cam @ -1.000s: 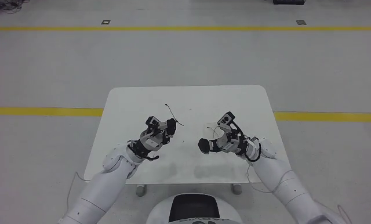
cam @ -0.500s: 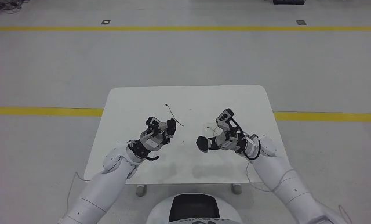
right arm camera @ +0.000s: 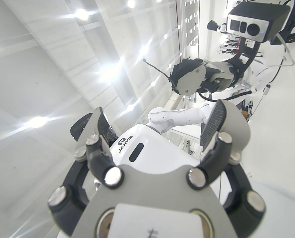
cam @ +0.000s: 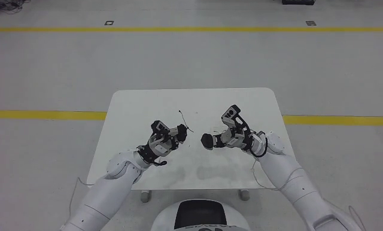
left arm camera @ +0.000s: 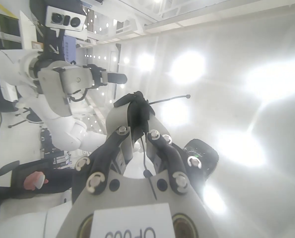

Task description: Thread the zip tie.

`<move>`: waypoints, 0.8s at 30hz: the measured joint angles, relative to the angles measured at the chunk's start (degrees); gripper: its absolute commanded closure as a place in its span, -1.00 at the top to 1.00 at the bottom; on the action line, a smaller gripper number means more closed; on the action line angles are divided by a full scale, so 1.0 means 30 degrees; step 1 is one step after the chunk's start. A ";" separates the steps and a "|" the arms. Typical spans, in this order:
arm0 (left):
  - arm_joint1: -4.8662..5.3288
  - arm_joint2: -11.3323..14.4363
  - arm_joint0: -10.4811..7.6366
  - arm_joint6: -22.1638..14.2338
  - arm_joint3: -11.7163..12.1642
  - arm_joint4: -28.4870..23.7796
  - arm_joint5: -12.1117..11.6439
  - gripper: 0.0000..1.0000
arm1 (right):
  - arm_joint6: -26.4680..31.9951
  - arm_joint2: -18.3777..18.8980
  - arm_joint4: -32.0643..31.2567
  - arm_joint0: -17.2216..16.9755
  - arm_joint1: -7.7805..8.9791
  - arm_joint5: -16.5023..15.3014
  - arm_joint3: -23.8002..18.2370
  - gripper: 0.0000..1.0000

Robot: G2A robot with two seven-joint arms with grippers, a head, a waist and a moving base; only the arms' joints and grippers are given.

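— Your left jaws?
— Clamped on the zip tie [left arm camera: 169,99]. Its free end sticks out at the centre of the top view, over the bench [cam: 131,111].
— The right jaws?
— Wide apart, near the tie, not touching.

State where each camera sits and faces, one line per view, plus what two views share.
Top view: overhead, facing down at the table; left pincer and right pincer show.
Left wrist view: on that wrist, facing up past the left pincer, shut on the zip tie.
Right wrist view: on that wrist, facing past the open right pincer toward the left pincer.
Shared: both wrist views show the zip tie.
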 measured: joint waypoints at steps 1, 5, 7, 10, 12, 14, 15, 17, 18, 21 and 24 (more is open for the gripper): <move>-0.0002 -0.0005 0.0019 0.0104 0.0059 0.0113 -0.0039 -1.00 | -0.0001 0.0001 0.0000 -0.0001 0.0001 0.0000 -0.0002 1.00; 0.0008 -0.0010 0.0035 0.0486 0.0140 0.0738 -0.0146 -1.00 | -0.0273 -0.0017 -0.0065 -0.0134 -0.0009 0.0048 -0.0302 1.00; 0.0008 -0.0006 0.0038 0.0488 0.0133 0.0733 -0.0144 -1.00 | -0.0458 -0.0010 -0.0241 -0.0241 -0.0006 0.0137 -0.0588 1.00; 0.0007 -0.0006 0.0037 0.0477 0.0131 0.0717 -0.0140 -1.00 | -0.0444 -0.0050 -0.0486 -0.0185 -0.0029 0.0267 -0.0807 1.00; 0.0007 -0.0006 0.0037 0.0477 0.0132 0.0717 -0.0140 -1.00 | -0.0386 -0.0145 -0.0497 -0.0088 -0.0080 0.0295 -0.0786 0.40; 0.0007 -0.0006 0.0037 0.0477 0.0132 0.0717 -0.0139 -1.00 | -0.0366 -0.0307 -0.0491 0.0058 -0.0160 0.0269 -0.0615 -0.04; 0.0007 -0.0006 0.0037 0.0477 0.0132 0.0717 -0.0139 -1.00 | -0.0356 -0.0390 -0.0486 0.0131 -0.0201 0.0250 -0.0524 -0.10; 0.0007 -0.0006 0.0037 0.0477 0.0132 0.0717 -0.0139 -1.00 | -0.0317 -0.0604 -0.0468 0.0310 -0.0304 0.0192 -0.0300 -0.16; 0.0007 -0.0006 0.0037 0.0477 0.0132 0.0717 -0.0139 -1.00 | -0.0316 -0.0697 -0.0459 0.0388 -0.0351 0.0157 -0.0195 -0.22; 0.0007 -0.0006 0.0037 0.0477 0.0132 0.0717 -0.0139 -1.00 | -0.0280 -0.0968 -0.0427 0.0626 -0.0499 0.0002 0.0183 -0.32; 0.0007 -0.0006 0.0037 0.0477 0.0132 0.0718 -0.0139 -1.00 | -0.0174 -0.1186 -0.0412 0.0827 -0.0629 -0.0124 0.0544 -0.36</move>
